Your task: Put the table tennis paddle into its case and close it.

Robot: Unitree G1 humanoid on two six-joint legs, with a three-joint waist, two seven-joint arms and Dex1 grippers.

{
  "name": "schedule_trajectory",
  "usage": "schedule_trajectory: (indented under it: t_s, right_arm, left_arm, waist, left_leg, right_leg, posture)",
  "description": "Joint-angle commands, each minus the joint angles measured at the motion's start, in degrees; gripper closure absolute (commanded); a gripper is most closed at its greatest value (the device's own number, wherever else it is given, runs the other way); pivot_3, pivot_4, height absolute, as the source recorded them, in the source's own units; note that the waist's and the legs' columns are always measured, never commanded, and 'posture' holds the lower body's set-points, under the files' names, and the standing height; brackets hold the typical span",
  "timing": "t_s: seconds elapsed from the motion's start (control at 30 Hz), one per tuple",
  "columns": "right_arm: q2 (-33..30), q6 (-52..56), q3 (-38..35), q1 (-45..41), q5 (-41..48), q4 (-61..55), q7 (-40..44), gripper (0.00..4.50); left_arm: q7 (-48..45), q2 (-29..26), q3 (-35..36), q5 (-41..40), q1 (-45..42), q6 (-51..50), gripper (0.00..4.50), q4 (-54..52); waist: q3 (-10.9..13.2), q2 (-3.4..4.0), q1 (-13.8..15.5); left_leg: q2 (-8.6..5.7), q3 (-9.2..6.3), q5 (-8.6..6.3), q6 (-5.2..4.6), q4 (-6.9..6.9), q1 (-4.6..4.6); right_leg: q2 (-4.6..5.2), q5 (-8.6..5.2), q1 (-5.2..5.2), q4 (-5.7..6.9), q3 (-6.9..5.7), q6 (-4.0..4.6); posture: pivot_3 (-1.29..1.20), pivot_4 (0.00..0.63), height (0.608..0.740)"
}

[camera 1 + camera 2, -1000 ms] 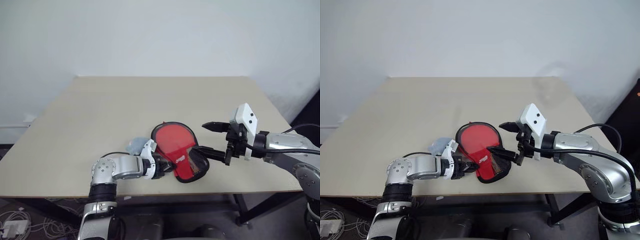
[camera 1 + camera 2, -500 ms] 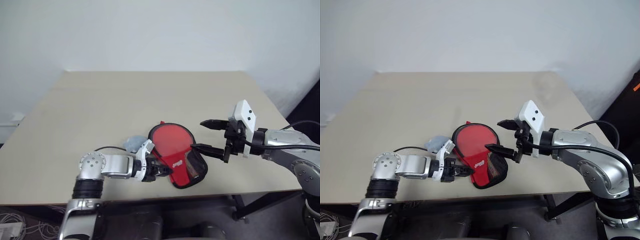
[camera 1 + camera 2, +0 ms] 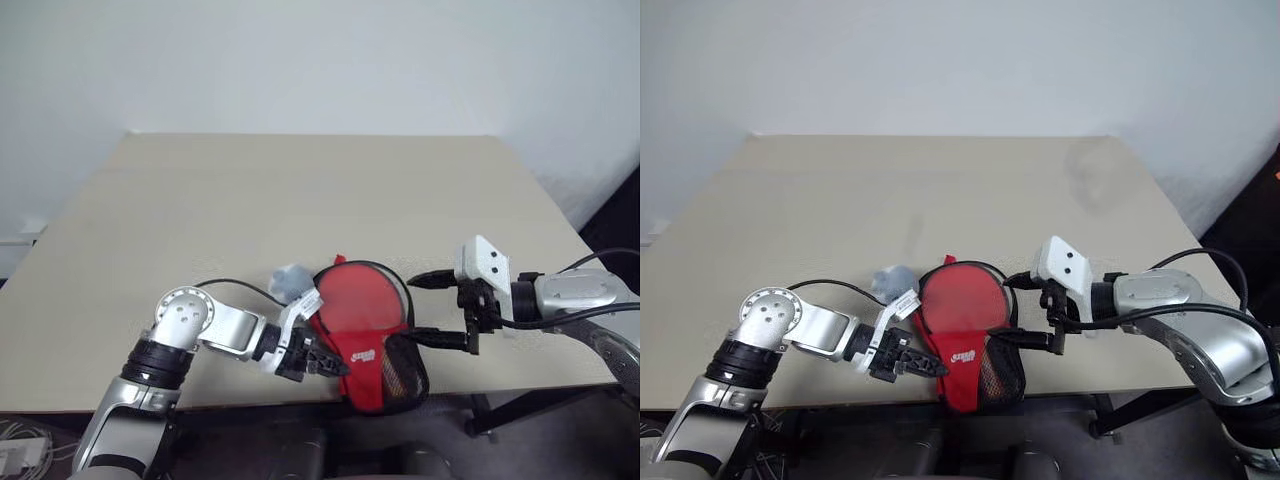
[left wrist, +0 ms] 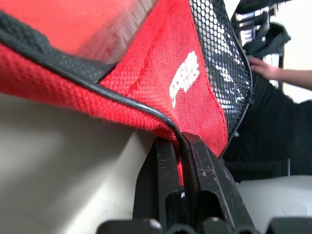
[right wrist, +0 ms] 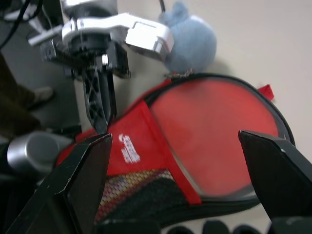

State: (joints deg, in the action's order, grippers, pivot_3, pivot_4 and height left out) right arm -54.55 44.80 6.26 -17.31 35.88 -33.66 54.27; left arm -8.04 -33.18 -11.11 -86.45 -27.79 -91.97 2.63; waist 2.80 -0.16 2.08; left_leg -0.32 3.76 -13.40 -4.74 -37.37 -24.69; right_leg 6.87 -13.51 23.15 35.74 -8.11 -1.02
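Observation:
The red case (image 3: 372, 352) lies near the table's front edge, and its black mesh end (image 3: 405, 372) hangs over that edge. Inside its black rim shows the round red face of the table tennis paddle (image 3: 362, 308); the handle is hidden under the logo flap. My left gripper (image 3: 322, 363) is shut on the case's black edging, seen close up as fingers (image 4: 170, 161) pinching the red fabric (image 4: 165, 68). My right gripper (image 3: 432, 310) hangs open just right of the case, one finger at the rim and one over the mesh, touching nothing that I can see.
A small blue-grey lump (image 3: 291, 281) sits on the beige table (image 3: 250, 200) just behind the case and my left wrist. A person's arm (image 4: 280, 75) shows beyond the table's front. A wall stands behind the table.
My left gripper has drawn the case's edge toward the front of the table and lifted it, so the mesh end now overhangs. My right gripper sank a little, still open. The camera shifted.

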Motion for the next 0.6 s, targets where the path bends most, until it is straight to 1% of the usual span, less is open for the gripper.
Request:
schedule_trajectory:
  t_s: [0.03, 0.13, 0.27, 0.47, 0.6]
  right_arm:
    - [-3.91, -5.99, -0.06, 1.67, -3.97, 1.34, 5.66, 0.0]
    - [-6.61, -10.88, 0.6, 3.72, -7.7, 3.04, 9.3, 0.0]
    - [-6.0, -11.77, 0.27, 3.48, -8.11, 4.07, 10.46, 0.0]
    - [-6.14, -11.93, 0.76, 4.71, -7.87, 2.35, 12.38, 0.0]
    - [-5.42, -12.08, 1.19, 4.33, -8.35, 2.7, 12.58, 0.0]
  left_arm:
    - [-2.67, -1.33, -0.88, -1.73, -0.09, -0.53, 4.48, -3.67]
    - [-3.26, -3.05, -1.48, -3.57, 1.38, -0.53, 4.48, -5.98]
    - [-2.43, -4.02, -1.64, -5.19, 3.87, -0.53, 4.48, -9.05]
    - [0.21, -4.28, -2.84, -8.75, 6.8, 1.13, 4.48, -12.2]
    - [1.81, -4.18, -3.76, -8.48, 8.63, 2.69, 4.48, -13.55]
  waist:
    - [0.02, 0.01, -0.06]
    - [0.03, 0.0, -0.06]
    - [0.04, 0.02, -0.06]
    - [0.04, 0.01, 0.03]
    - [0.05, 0.03, -0.01]
  left_leg:
    - [0.01, -0.01, -0.01, -0.02, -0.03, 0.0]
    - [0.02, 0.02, -0.07, -0.12, -0.06, 0.0]
    - [0.02, 0.11, -0.1, -0.16, -0.04, 0.0]
    - [0.02, 0.1, -0.1, -0.16, -0.14, 0.0]
    - [0.02, 0.12, -0.12, -0.18, -0.27, 0.0]
  right_leg:
    - [0.01, 0.0, 0.0, 0.01, 0.01, 0.01]
    - [0.03, 0.02, 0.03, 0.01, 0.1, -0.02]
    - [0.03, 0.03, 0.1, 0.01, 0.24, -0.04]
    - [0.05, 0.03, 0.05, 0.03, 0.25, -0.03]
    - [0.06, 0.06, 0.02, 0.04, 0.3, -0.04]
  posture:
    - [0.0, 0.0, 0.715]
    - [0.0, 0.0, 0.715]
    - [0.0, 0.0, 0.715]
    - [0.0, 0.0, 0.715]
    - [0.0, 0.0, 0.715]
